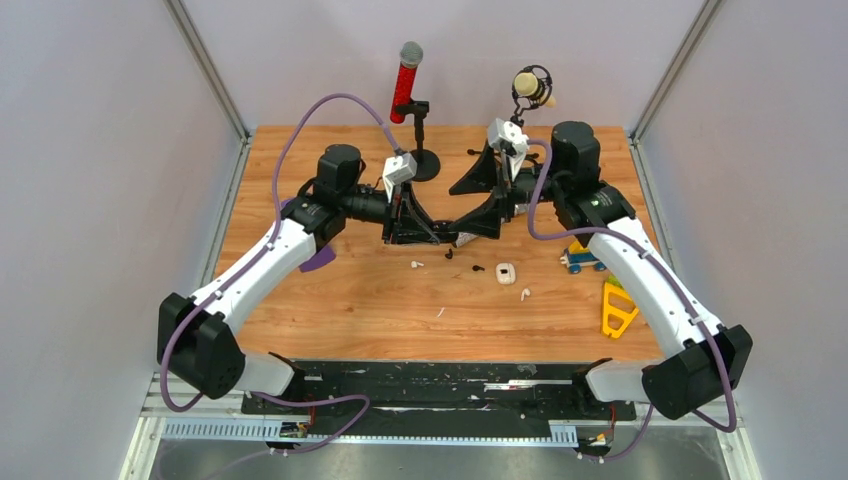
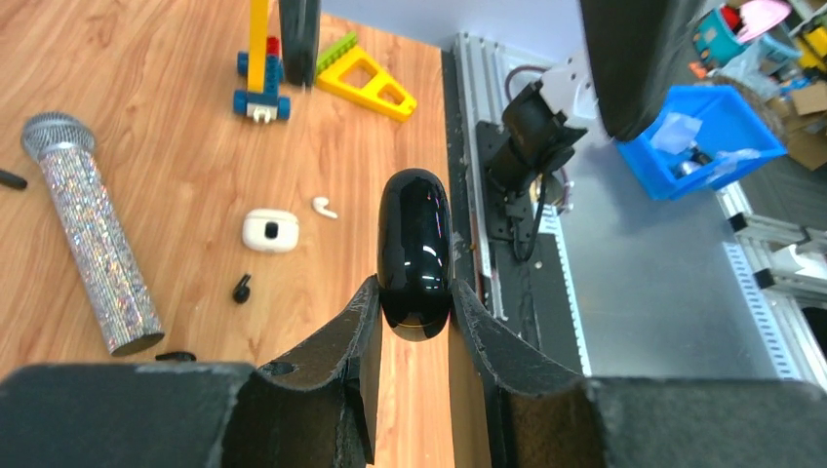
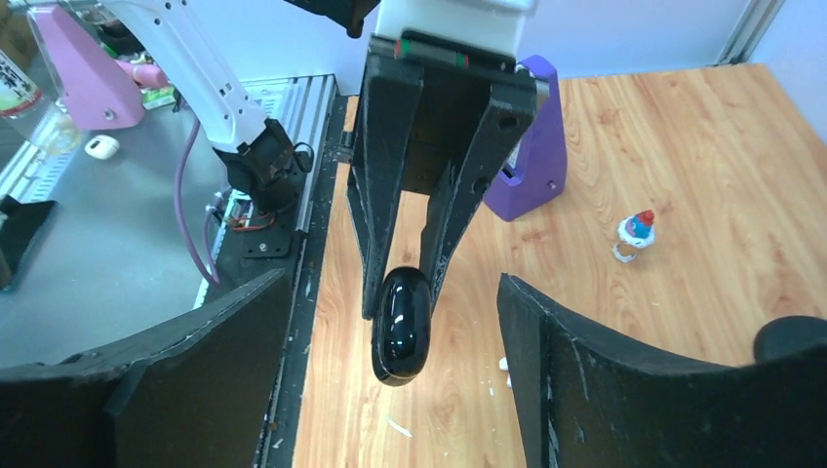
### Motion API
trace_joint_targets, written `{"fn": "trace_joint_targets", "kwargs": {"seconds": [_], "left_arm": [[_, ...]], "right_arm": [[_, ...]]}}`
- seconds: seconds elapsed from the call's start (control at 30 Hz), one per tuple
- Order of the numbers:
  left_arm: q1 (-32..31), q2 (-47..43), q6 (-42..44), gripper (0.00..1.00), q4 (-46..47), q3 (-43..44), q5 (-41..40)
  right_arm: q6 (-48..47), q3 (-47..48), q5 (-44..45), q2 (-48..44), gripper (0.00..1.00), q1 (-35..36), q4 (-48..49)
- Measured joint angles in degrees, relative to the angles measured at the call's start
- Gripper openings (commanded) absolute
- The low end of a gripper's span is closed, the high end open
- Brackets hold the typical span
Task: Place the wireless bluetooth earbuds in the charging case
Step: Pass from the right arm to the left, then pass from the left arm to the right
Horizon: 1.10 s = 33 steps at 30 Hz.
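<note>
While the left gripper [image 2: 414,304] clamps the black charging case [image 2: 414,244], seemingly unopened, and the right gripper [image 3: 392,283] gapes wide, earbuds [image 2: 324,206] lie loose mid-table, none inserted

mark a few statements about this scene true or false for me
1. The left hand grips a black case. True.
2. The right hand is shut on an earbud. False: it is open, gripping nothing.
3. The white case lies on the table. True.
4. The glittery microphone stands upright. False: it lies flat on the table.
5. The white earbud sits inside the white case. False: it lies on the table beside it.
</note>
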Motion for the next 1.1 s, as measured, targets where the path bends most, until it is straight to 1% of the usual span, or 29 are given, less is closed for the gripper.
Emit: {"fn": "trace_joint_targets", "kwargs": {"seconds": [0.1, 0.17, 0.33, 0.57, 0.73, 0.87, 0.93, 1.03, 1.1], "left_arm": [[-0.61, -0.15, 5.01, 0.22, -5.01, 0.13, -1.92], [-1.55, -0.35, 8.81, 0.22, -8.76, 0.24, -3.78], [-3.69, -0.87, 15.61, 0.22, -14.67, 0.33, -7.08], [-4.63, -1.11, 21.11, 0.22, -19.34, 0.46, -10.47], [-5.53, -1.16, 23.34, 0.22, -21.29, 0.66, -12.31], [-6.19, -1.16, 24.76, 0.22, -21.86, 0.76, -13.31], [-6.43, -1.16, 25.18, 0.22, -22.23, 0.79, -13.64], [-6.62, -1.16, 25.83, 0.23, -22.97, 0.87, -14.27], [-6.58, -1.16, 26.14, 0.23, -23.02, 0.98, -15.37]], "right_arm": [[-7.69, 2.80, 0.33, 0.00, 0.77, 0.02, -7.39], [-12.04, 2.99, 0.61, 0.00, 0.75, 0.02, -11.41], [-19.47, 1.90, 0.83, 0.90, 0.69, 0.04, -18.29], [-25.05, -0.26, 3.63, 4.11, 0.66, 2.10, -24.09], [-26.99, -0.68, 5.35, 5.51, 0.63, 3.98, -26.86], [-27.91, -0.79, 6.27, 5.99, 0.58, 4.85, -27.80], [-28.22, -0.79, 6.56, 6.38, 0.53, 5.14, -28.13], [-28.85, -0.79, 6.93, 7.17, 0.34, 5.40, -28.37], [-28.98, -0.79, 6.67, 7.54, 0.24, 5.68, -29.03]]}}
